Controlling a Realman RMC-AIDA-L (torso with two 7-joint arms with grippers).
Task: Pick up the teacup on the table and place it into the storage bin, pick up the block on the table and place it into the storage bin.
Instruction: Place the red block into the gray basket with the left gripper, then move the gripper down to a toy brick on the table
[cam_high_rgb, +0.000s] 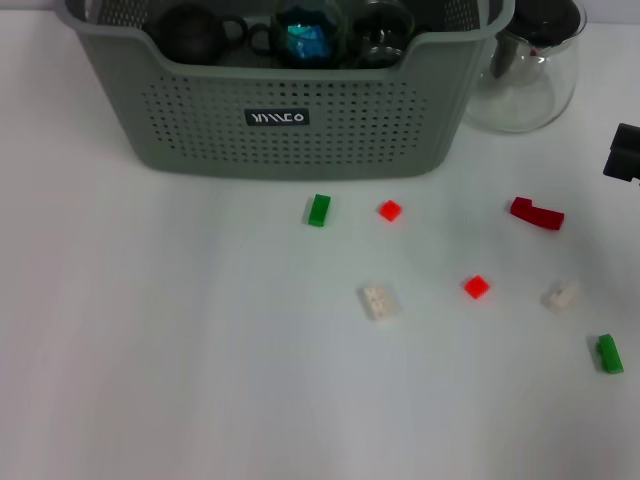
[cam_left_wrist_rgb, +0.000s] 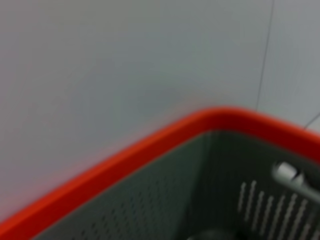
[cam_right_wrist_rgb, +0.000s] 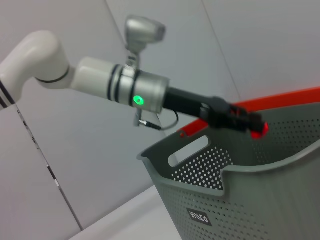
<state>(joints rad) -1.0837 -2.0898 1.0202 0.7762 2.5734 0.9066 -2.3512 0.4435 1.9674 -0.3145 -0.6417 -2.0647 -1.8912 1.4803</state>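
two green blocks (cam_high_rgb: 609, 353), two orange, two white, one red; left end effector (cam_right_wrist_rgb: 250, 122) over storage bin (cam_high_rgb: 290, 120), fingers unclear.

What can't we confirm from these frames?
- Left claw, right wrist view: over the storage bin, tip too small to tell whether open or holding anything.
- Right claw, head view: cut off by the frame edge.
- Bin contents, head view: the front wall hides all but their tops.

Storage bin (cam_high_rgb: 290, 120) holds teacups; blocks scattered on table (cam_high_rgb: 150, 350).
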